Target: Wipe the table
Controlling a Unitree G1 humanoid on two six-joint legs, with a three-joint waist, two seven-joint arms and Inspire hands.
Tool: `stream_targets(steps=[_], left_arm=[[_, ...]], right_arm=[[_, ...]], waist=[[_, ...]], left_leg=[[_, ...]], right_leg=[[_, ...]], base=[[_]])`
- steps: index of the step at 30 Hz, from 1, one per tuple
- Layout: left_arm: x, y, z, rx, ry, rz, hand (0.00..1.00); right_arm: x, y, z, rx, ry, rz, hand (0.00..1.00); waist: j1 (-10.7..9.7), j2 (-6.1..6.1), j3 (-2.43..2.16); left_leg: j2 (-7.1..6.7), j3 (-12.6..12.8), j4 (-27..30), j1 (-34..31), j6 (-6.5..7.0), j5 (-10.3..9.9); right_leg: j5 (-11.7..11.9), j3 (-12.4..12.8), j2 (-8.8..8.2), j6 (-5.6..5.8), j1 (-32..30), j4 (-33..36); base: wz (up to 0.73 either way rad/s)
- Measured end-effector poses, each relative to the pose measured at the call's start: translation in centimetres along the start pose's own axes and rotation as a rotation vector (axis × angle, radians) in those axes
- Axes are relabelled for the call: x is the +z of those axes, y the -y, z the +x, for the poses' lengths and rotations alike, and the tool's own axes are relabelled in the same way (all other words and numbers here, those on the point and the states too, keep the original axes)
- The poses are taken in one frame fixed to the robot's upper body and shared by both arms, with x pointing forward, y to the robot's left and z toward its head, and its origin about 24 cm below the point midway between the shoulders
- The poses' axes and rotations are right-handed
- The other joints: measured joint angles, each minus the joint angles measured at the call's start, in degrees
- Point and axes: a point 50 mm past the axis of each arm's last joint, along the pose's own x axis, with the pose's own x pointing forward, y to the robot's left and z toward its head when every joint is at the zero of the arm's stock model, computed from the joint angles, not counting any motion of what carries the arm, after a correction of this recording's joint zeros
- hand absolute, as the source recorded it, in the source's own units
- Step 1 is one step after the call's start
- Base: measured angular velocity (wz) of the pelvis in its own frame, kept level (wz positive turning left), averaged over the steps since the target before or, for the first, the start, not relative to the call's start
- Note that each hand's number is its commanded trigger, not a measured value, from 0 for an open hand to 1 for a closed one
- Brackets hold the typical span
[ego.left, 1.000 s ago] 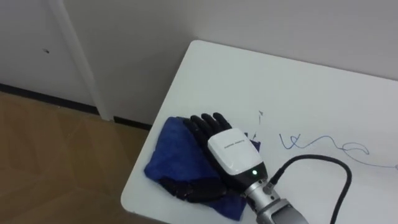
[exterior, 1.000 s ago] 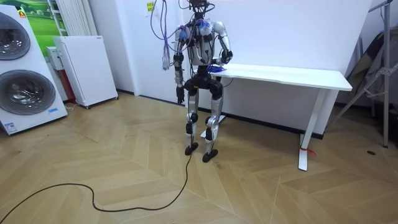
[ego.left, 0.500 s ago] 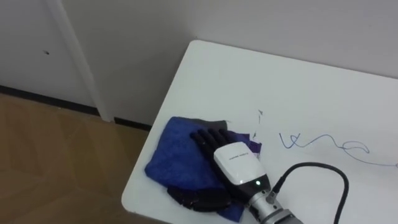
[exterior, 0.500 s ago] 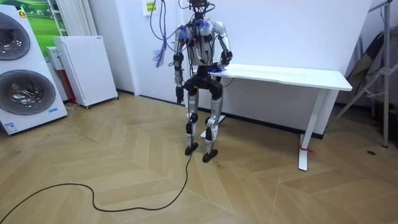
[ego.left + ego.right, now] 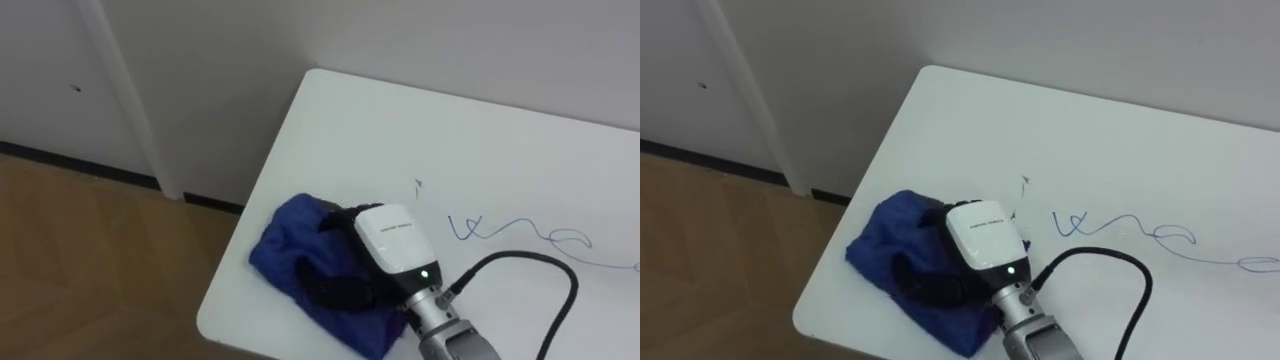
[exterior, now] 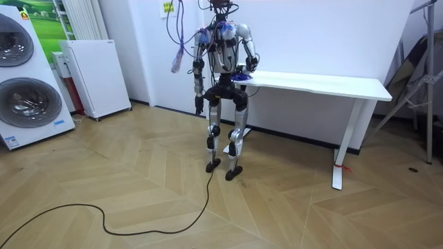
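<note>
A blue cloth (image 5: 290,250) lies bunched at the near left corner of the white table (image 5: 400,130), close to its edge. My right hand (image 5: 395,240) rests on top of it, dark fingers and thumb curled into the folds and gripping the fabric. A blue pen scribble (image 5: 520,232) runs across the tabletop just right of the hand, with a small mark (image 5: 418,185) above the cloth. In the room view I stand at the table's left end, right hand (image 6: 243,71) on the tabletop, and my left hand (image 6: 199,105) hangs by my side.
Wooden floor (image 5: 90,260) drops away left of the table's edge, with a white wall (image 5: 200,80) behind. The room view has a washing machine (image 6: 24,76) and a white cabinet (image 6: 93,76) on its left and a folded stand (image 6: 415,83) on its right.
My right hand's fingers went from flat on the spread cloth to curled into it. The cloth has gathered into a tighter bunch under the hand.
</note>
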Motion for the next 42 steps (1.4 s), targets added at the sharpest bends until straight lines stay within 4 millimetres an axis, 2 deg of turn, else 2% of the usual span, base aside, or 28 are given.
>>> stream_targets(steps=[6, 11, 18, 23, 29, 32, 35, 37, 38, 40, 42], left_arm=[[0.2, -0.2, 0.0, 0.016, 0.008, -0.009, 0.0], [0.3, -0.5, 0.0, 0.025, 0.019, -0.031, 0.0], [-0.5, -0.5, -0.2, 0.015, 0.004, -0.054, 0.0], [-0.6, -0.6, -0.2, 0.013, -0.01, -0.04, 0.0], [-1.8, 0.0, -0.5, 0.003, -0.06, -0.054, 0.0], [-2.0, 0.3, -0.6, -0.007, -0.075, -0.06, 0.0], [-2.5, 0.6, -0.8, -0.017, -0.078, -0.075, 0.0], [-3.1, 0.5, -1.0, -0.016, -0.092, -0.089, 0.0], [-3.3, 0.4, -1.0, -0.013, -0.097, -0.091, 0.0], [-4.1, -0.1, -1.4, 0.003, -0.107, -0.094, 0.0], [-5.2, -0.4, -1.7, 0.014, -0.133, -0.101, 0.0]], right_arm=[[0.2, 0.3, 0.0, -0.023, 0.009, 0.025, 1.0], [-0.1, 0.4, 0.0, -0.012, -0.011, 0.043, 1.0], [-0.4, 0.3, -0.3, -0.011, -0.036, 0.062, 1.0], [-0.8, 0.2, -0.4, -0.017, -0.061, 0.077, 1.0], [-1.6, -0.3, -0.6, -0.019, -0.124, 0.166, 1.0], [-2.8, -0.5, 0.2, -0.011, -0.187, 0.247, 1.0], [-5.0, 0.0, 1.2, -0.027, -0.279, 0.307, 1.0], [-7.9, 0.6, 1.5, -0.06, -0.397, 0.319, 1.0], [-8.7, 0.8, 1.4, -0.071, -0.434, 0.319, 1.0], [-11.6, 1.6, 0.7, -0.111, -0.559, 0.312, 1.0], [-13.5, 1.9, -0.5, -0.138, -0.647, 0.322, 1.0]], waist=[[-1.19, 0.06, 0.03], [-1.29, 0.08, 0.01], [-1.3, 0.15, 0.01], [-1.57, 0.16, 0.0], [-1.23, 0.4, -0.04], [-1.16, 0.67, -0.01], [-0.89, 0.88, 0.05], [-1.29, 0.87, 0.12], [-1.39, 0.84, 0.12], [-1.37, 0.54, 0.06], [-1.37, 0.24, 0.0]], left_leg=[[-0.06, 0.05, 0.23, 0.04, 0.0, 0.0], [-0.05, 0.13, 0.31, 0.12, 0.0, 0.0], [-0.03, 0.14, 0.37, 0.5, 0.0, 0.0], [-0.02, 0.11, 0.3, -0.06, 0.01, -0.01], [-0.15, 0.03, 0.42, 0.47, 0.08, 0.04], [-0.2, 0.03, 0.45, 0.38, 0.18, 0.09], [-0.46, -0.05, 0.28, 0.59, 0.51, 0.45], [-0.84, -0.45, 0.29, 0.82, 0.77, 0.74], [-0.94, -0.68, 0.3, 0.8, 0.86, 0.82], [-1.14, -0.72, 0.34, 0.84, 0.92, 0.86], [-1.26, -0.71, 0.29, 0.87, 1.04, 0.94]], right_leg=[[0.04, 0.07, -0.02, 0.06, 0.39, 0.0], [0.04, -0.2, -0.02, 0.07, 0.57, 0.05], [0.04, -0.46, -0.04, 0.07, 1.15, 0.07], [0.06, -1.83, -0.17, 0.11, 1.12, 0.2], [0.08, -1.71, -0.3, 0.15, 1.71, 0.13], [0.16, -1.59, -0.38, 0.29, 1.65, 0.15], [0.19, -1.61, -0.67, 0.38, 1.72, 0.27], [0.18, -2.8, -1.07, 0.62, 2.28, 0.31], [0.21, -3.25, -1.18, 0.71, 2.43, 0.29], [0.27, -3.37, -1.41, 0.95, 2.35, 0.3], [0.35, -3.42, -1.51, 1.1, 2.58, 0.26]], base=[[0.04], [0.01], [0.02], [0.11], [0.01], [0.0], [0.0], [0.16], [0.26], [0.12], [0.07]])
